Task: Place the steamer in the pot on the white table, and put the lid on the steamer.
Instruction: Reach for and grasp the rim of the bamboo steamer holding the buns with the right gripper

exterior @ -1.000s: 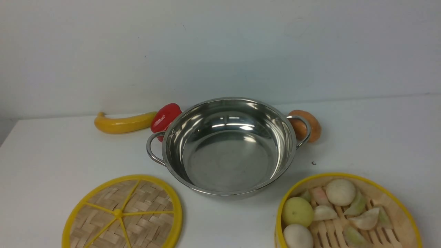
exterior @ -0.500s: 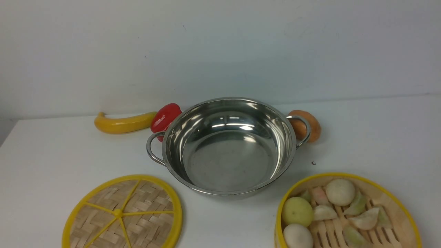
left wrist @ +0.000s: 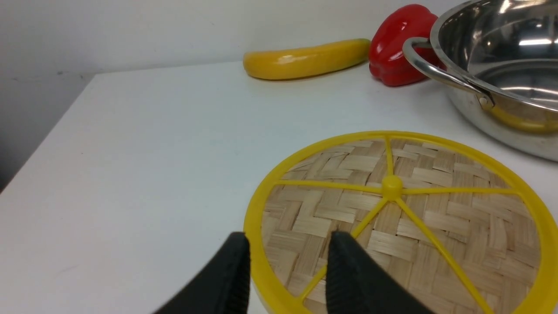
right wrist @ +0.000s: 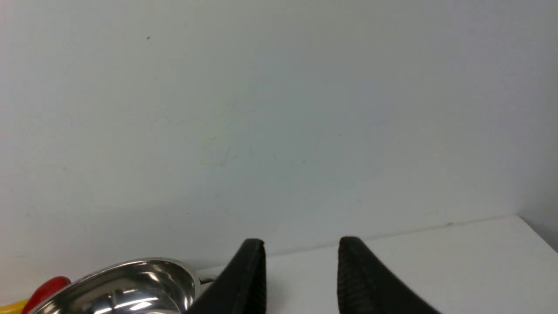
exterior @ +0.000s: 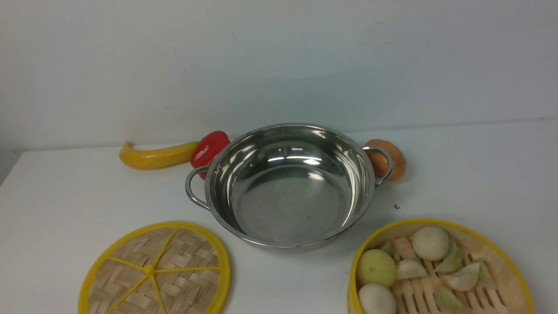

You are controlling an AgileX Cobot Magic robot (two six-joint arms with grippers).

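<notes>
Front view: banana [exterior: 157, 156], pepper [exterior: 209, 148] behind pot [exterior: 287, 196]; left jaws, right jaws apart, empty.

Cropped by the front view's lower edge: lid [exterior: 150, 269] at seven o'clock from the pot [exterior: 287, 196], steamer [exterior: 508, 283] at five. Partly behind the pot: red bell pepper [exterior: 209, 147] at ten, brownish round thing [exterior: 396, 160] at two.

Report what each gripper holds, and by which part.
Nothing is held. The left gripper is open by the rim of the lid, not closed on it; the right gripper is open around nothing.
</notes>
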